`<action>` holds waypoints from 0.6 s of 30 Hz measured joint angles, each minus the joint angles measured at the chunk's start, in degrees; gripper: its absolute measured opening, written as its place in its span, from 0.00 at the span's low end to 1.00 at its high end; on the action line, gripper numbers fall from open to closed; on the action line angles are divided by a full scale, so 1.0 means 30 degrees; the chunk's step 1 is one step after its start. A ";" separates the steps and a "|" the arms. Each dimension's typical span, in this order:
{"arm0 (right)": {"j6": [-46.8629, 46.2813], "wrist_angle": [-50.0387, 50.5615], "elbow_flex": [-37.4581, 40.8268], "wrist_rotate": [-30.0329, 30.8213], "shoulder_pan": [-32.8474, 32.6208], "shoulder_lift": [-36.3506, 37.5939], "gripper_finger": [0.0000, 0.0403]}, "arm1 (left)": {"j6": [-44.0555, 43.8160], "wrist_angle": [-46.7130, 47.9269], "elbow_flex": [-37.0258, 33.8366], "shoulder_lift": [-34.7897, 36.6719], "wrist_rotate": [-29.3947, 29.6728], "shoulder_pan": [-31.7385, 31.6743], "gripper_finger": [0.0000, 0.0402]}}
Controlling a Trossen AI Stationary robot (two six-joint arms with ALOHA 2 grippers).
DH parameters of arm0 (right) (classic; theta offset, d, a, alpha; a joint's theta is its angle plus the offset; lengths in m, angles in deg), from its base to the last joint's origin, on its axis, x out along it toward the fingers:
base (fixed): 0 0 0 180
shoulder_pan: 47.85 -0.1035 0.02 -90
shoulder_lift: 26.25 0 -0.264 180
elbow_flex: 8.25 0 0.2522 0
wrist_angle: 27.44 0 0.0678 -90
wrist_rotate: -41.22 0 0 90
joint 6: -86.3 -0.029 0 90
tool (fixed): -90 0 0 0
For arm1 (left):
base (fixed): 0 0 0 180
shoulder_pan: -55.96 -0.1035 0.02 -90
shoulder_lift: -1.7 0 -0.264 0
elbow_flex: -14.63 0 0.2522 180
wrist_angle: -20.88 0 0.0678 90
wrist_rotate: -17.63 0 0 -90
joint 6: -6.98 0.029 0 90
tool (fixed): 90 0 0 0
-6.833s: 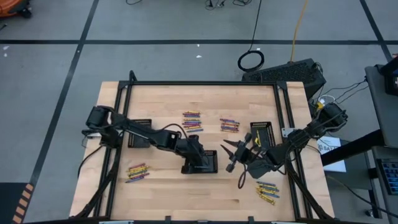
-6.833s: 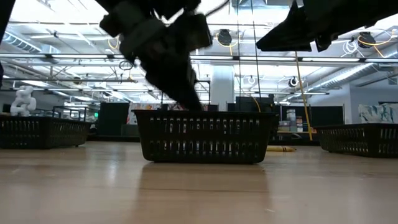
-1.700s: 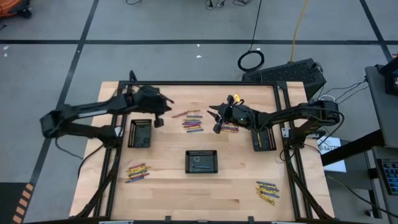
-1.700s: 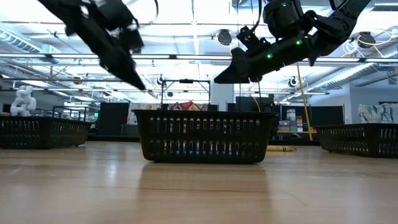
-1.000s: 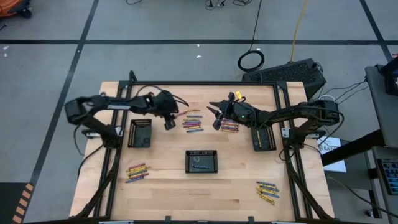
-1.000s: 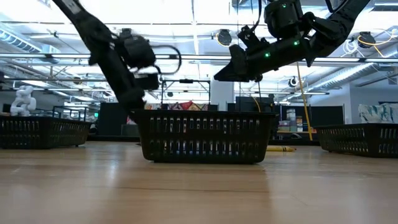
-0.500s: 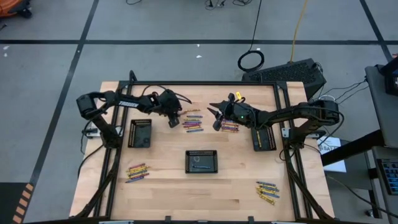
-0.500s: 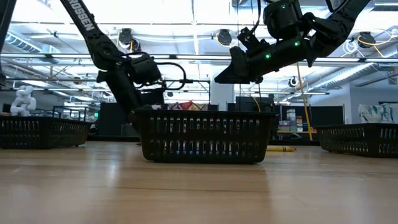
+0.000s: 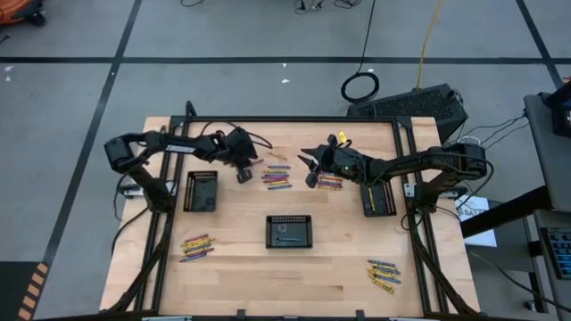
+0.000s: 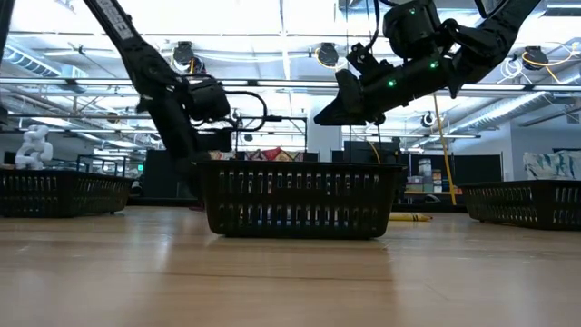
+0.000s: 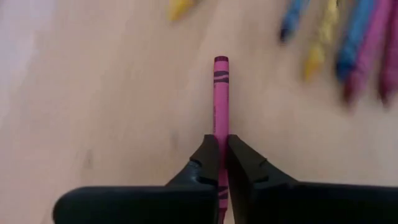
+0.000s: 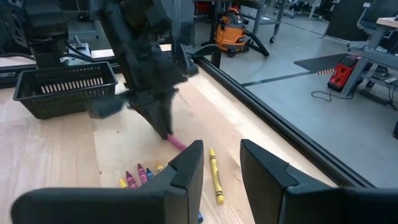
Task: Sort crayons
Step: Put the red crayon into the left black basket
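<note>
We see the left gripper [image 11: 222, 152] closed tight on a pink crayon [image 11: 221, 93], whose free end sticks out ahead of the fingertips over bare wood. In the high view this gripper [image 9: 244, 169] sits low at the far-left part of the table [image 9: 241, 276], just beside the pile [image 9: 276, 174] of mixed crayons at the far middle. The right wrist view shows the same grip from across the table, the pink crayon [image 12: 176, 142] slanting down from the fingers to the wood.

The right gripper [image 9: 310, 172] hangs above the table just beside a second pile [image 9: 330, 182], its fingers [image 12: 186, 167] partly apart with nothing between them. A lone yellow crayon [image 12: 215, 172] lies on the wood past those fingers.

Two more piles of crayons lie near the front: one at the left [image 9: 196, 245], one at the right [image 9: 384, 275]. Three black trays stand on the table: a left tray [image 9: 201, 191], a middle tray [image 9: 289, 232] and a right tray [image 9: 378, 200] partly under the right arm.

On writing, we can read only a few white letters on the left arm in the low view, too cut off to make out a word. The crayon wrappers carry dark bands but no legible text.
</note>
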 joint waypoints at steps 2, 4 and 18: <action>0.0010 -0.0008 0.0000 0.0007 0.0000 -0.0005 0.23 | -0.0015 0.1859 0.0314 0.1178 0.0085 0.0268 0.01; 0.0138 -0.0203 0.0000 0.0009 0.0000 -0.0009 0.23 | -0.0359 0.3822 0.0465 0.2807 0.0082 0.0584 0.01; 0.4389 -0.4827 0.0000 0.0007 0.1185 -0.0015 0.23 | -1.3642 1.7591 0.0539 1.5499 0.1754 0.3201 0.01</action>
